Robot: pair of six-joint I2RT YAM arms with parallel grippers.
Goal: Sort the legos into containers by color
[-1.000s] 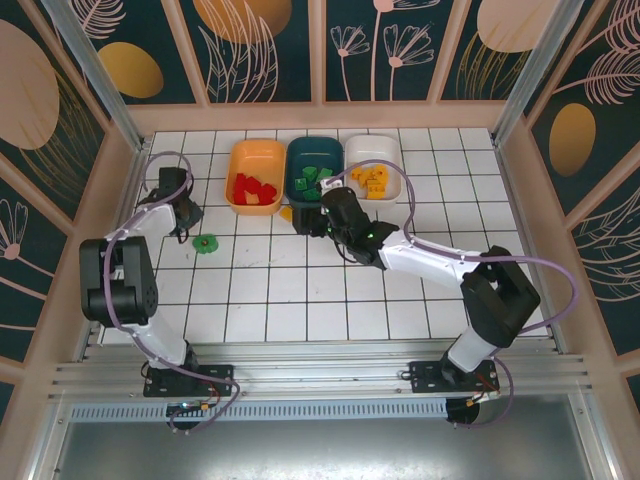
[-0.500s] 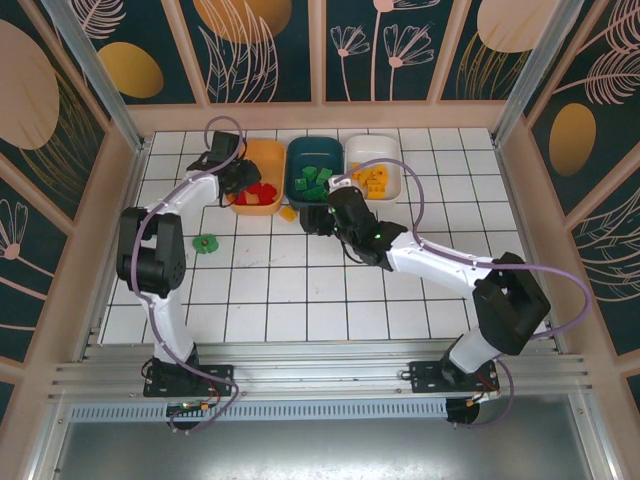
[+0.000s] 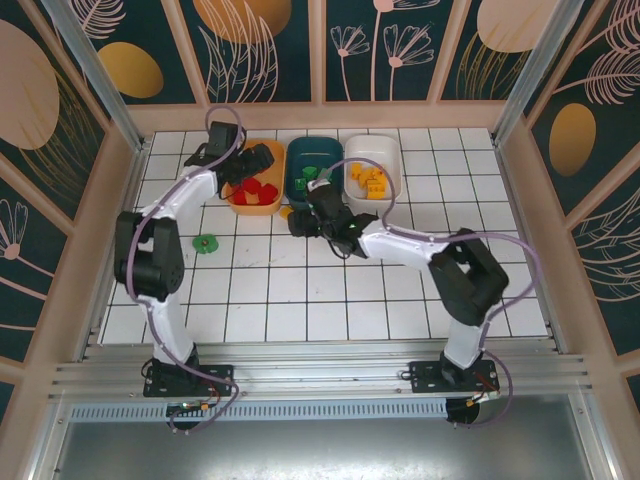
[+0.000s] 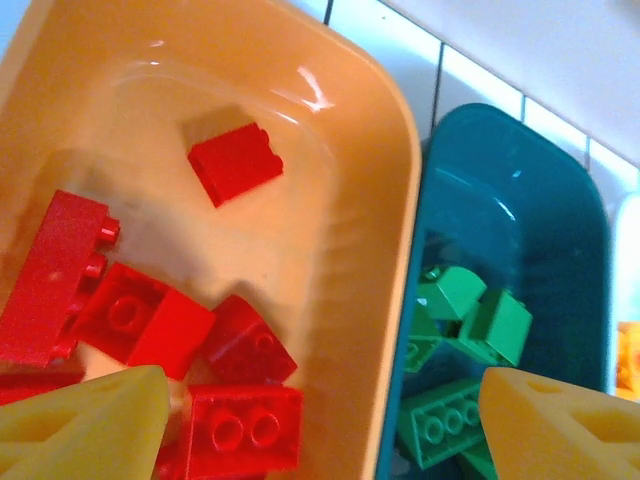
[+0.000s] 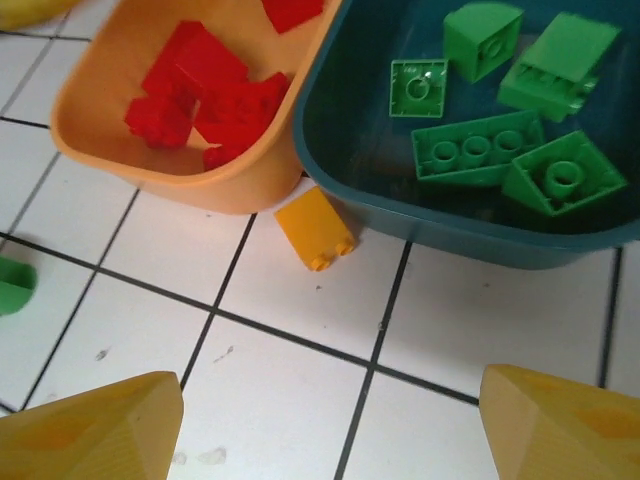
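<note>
My left gripper [image 4: 325,430] [image 3: 260,160] hangs open above the orange tray [image 4: 350,200] [image 3: 262,205], with nothing between its fingers. Several red legos [image 4: 140,320] lie in that tray, one [image 4: 235,162] apart from the heap. Green legos [image 5: 475,150] fill the dark teal tray [image 5: 450,225] [image 3: 312,150]. Yellow legos [image 3: 370,178] sit in the white tray [image 3: 392,165]. One yellow-orange lego [image 5: 315,228] [image 3: 287,211] lies on the tiles between the orange and teal trays. My right gripper [image 5: 330,430] [image 3: 297,224] is open just in front of it, over bare tile.
A green lego [image 3: 205,241] [image 5: 15,285] lies alone on the tiles to the left of the trays. The three trays stand side by side near the back wall. The white tiled floor [image 3: 330,290] stretches toward the arm bases.
My left gripper swung from the left edge of the floor to above the orange tray and opened. My right gripper moved down a little, closer to the yellow-orange lego.
</note>
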